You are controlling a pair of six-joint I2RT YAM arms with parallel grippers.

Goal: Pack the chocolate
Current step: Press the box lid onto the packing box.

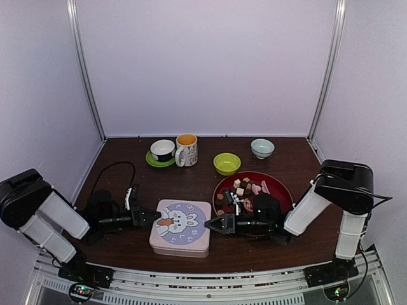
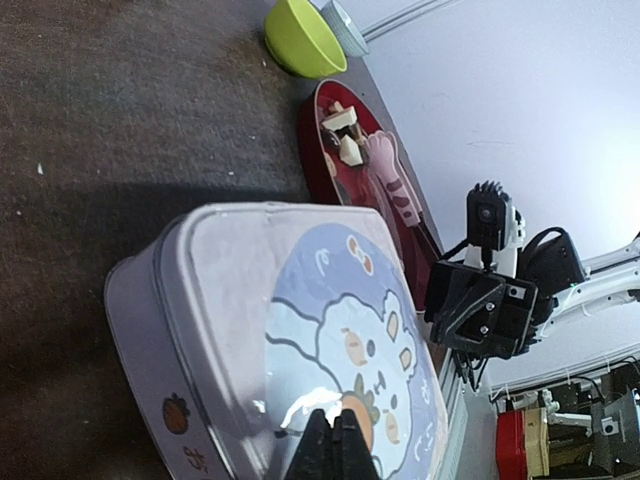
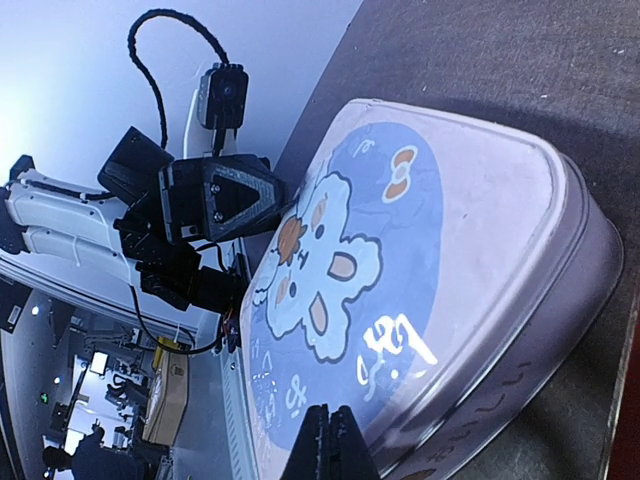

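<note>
left gripper [image 1: 158,218] and right gripper [image 1: 207,225] both pinched shut on nothing, flanking the closed lilac bunny-print square tin [image 1: 181,227] by the dark brown desk [image 1: 121,155] front edge. brown and cream chocolate pieces [image 1: 243,187] sit on the round red plate [image 1: 281,190].

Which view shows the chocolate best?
Top external: most of the chocolate lies in plain sight on the red plate. Left wrist catches only a few pieces at the plate's end, foreshortened. Right wrist shows none, just the tin.

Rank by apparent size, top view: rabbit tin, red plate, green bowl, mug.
1. red plate, though partly covered
2. rabbit tin, close behind
3. green bowl and mug: too alike to rank
</note>
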